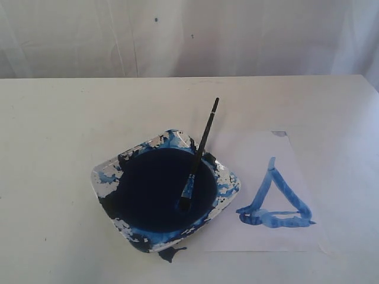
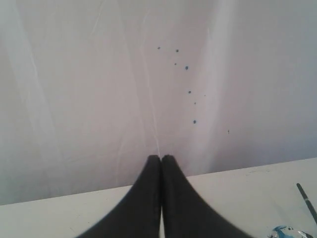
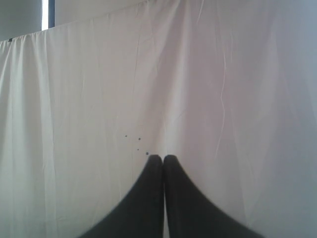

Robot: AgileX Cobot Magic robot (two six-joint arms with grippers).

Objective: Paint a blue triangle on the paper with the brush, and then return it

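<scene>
Two findings: left gripper (image 2: 161, 157) and right gripper (image 3: 163, 157) are both clamped shut, holding nothing. The brush (image 1: 200, 155) lies in the dish (image 1: 228, 189), bristles in paint, handle slanting away rearward; blue triangle (image 1: 275, 219) complete on paper (image 1: 254, 151). Left arm judged nearer.

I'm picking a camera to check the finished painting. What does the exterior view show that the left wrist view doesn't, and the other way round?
Only the exterior view: the paper with the blue triangle, the dark paint pool, and the brush from handle to bristles, tip in the pool.
Only the left wrist view: the left pincer, shut and holding nothing.
Both: the table, the white curtain, the brush's handle end and part of the dish rim.
</scene>
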